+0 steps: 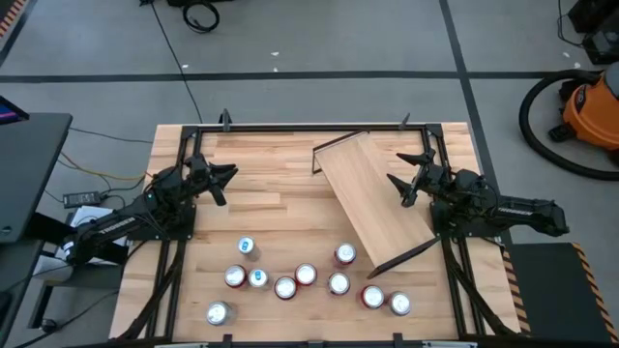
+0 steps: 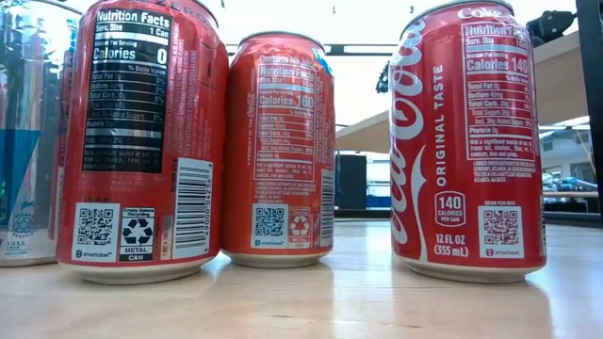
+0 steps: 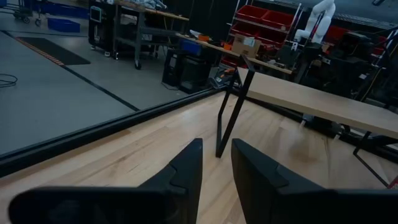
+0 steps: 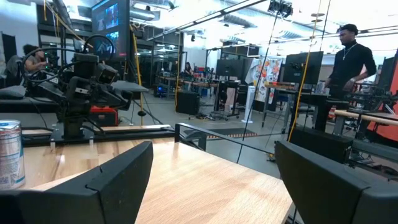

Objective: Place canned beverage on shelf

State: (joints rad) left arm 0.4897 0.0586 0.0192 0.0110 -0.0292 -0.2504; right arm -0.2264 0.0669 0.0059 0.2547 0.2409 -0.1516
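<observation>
Up close, the right-hand can (image 2: 468, 141) reads "Coke ORIGINAL TASTE"; left gripper (image 1: 227, 180) is part open and empty, right gripper (image 1: 401, 184) spread, empty, over the shelf (image 1: 372, 198).

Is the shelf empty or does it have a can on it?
Empty: the shelf top is bare, and the cans all stand on the table.

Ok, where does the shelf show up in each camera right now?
High view: shelf lies diagonally right of centre, beside the right hand.
Low view: pale plank edge behind the cans, upper middle.
Left wrist view: plank on black legs, right of centre.
Right wrist view: wood surface between the open fingers.
Shared landmark: the shelf's black end rail.
</observation>
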